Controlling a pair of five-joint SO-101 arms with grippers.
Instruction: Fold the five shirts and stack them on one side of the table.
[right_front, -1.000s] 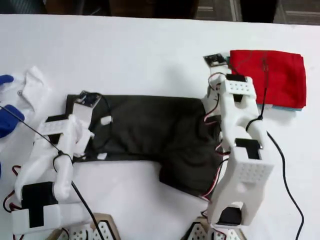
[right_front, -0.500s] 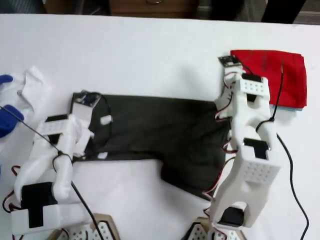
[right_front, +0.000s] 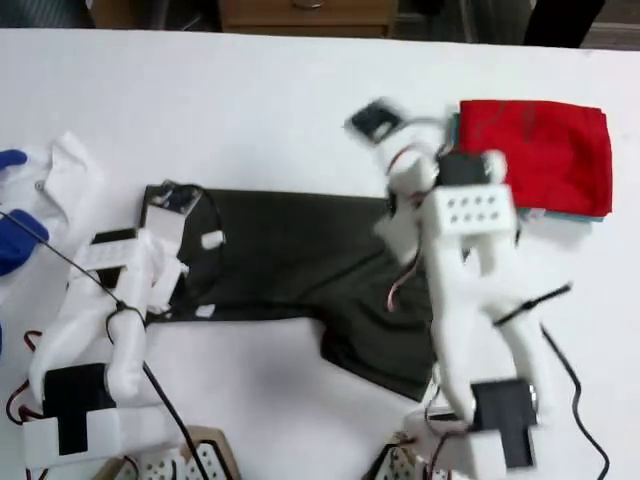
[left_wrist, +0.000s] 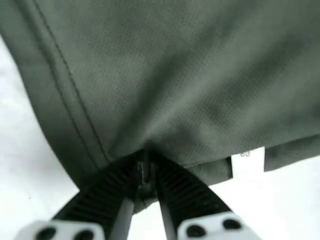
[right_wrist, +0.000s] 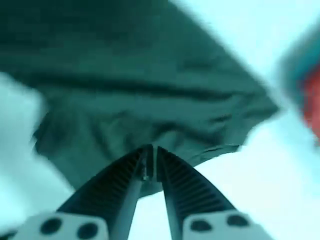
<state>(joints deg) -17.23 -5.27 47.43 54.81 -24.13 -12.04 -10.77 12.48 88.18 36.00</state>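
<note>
Our left pincer (left_wrist: 146, 170), clamped tight on one end of the dark grey-green knit shirt (right_front: 300, 260), and right pincer, empty above the opposite end, put us mid-fold, we judge, so one end must next cross the other along its side-to-side long axis, mid white desk (right_front: 250, 100), beside the folded red cloth shirt (right_front: 535, 150).

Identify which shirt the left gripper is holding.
The dark shirt spread in the middle: left gripper is shut on its fabric, and right gripper is empty above it. The folded red shirt and crumpled white shirt lie off to the sides.
</note>
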